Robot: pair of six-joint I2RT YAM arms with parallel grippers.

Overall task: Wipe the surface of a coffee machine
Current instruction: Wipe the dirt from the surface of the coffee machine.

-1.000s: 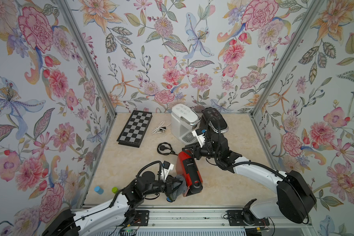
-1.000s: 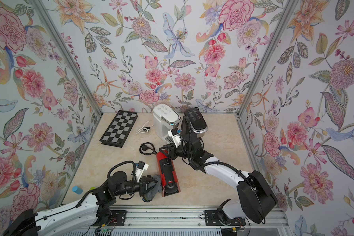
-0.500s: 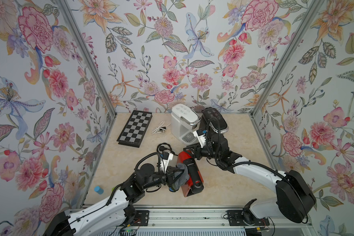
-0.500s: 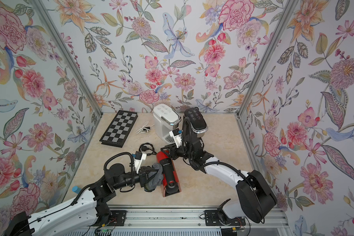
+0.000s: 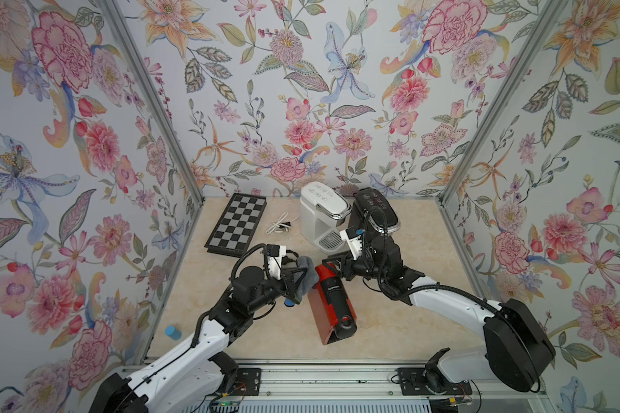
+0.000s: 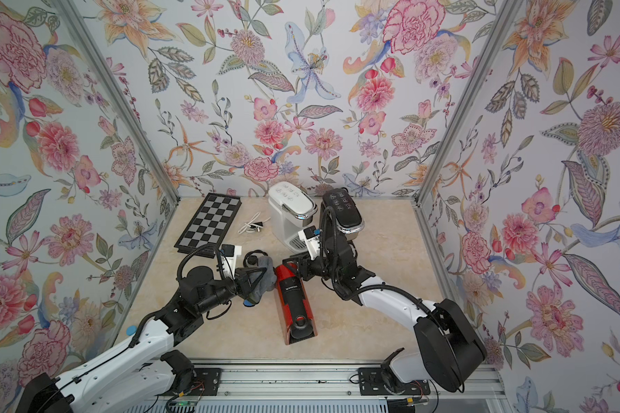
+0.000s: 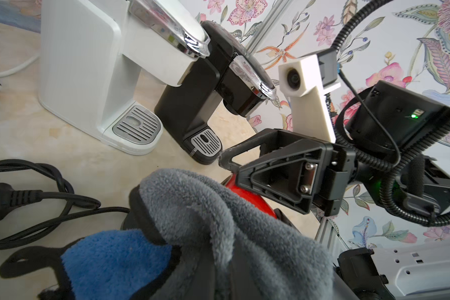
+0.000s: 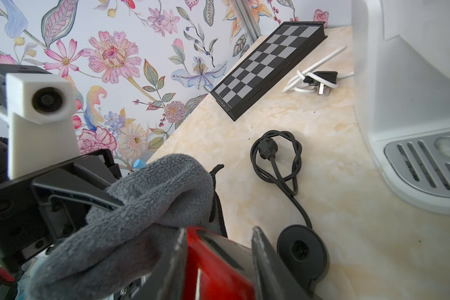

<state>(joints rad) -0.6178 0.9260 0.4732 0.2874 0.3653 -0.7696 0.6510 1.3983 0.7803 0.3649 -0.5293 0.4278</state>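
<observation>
From above: my left claw has swept the grey cloth along the red coffee machine to its rear end, pinching it tight. Left wrist: the cloth drapes that end, so I should press evenly. Right wrist: my right claw clamps the same end steady.

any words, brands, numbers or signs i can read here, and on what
Nothing can be quoted.
Red coffee machine: small white brand word on its black strip, too blurred to read.
White coffee machine: button icons on top, too small to read.
Black coffee machine: white icons on top, too small.
</observation>
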